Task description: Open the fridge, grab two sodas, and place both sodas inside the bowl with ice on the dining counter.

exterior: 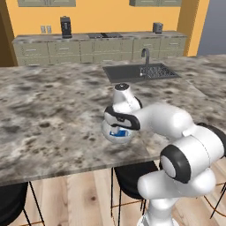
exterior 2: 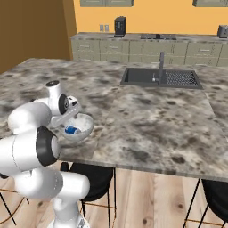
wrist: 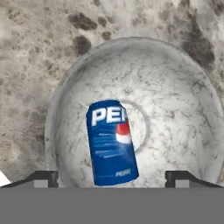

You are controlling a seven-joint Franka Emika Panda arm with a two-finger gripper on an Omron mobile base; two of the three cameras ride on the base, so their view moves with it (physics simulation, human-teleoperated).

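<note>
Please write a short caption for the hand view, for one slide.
Open gripper above the blue soda can lying in the bowl with ice on the granite dining counter.

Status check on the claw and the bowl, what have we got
Claw open above the bowl. Blue can lying inside on the ice, released. No red can in the bowl. Nothing in the way.

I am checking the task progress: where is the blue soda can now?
The blue soda can lies inside the bowl with ice, near the dining counter's front edge, directly below the open gripper.
</note>
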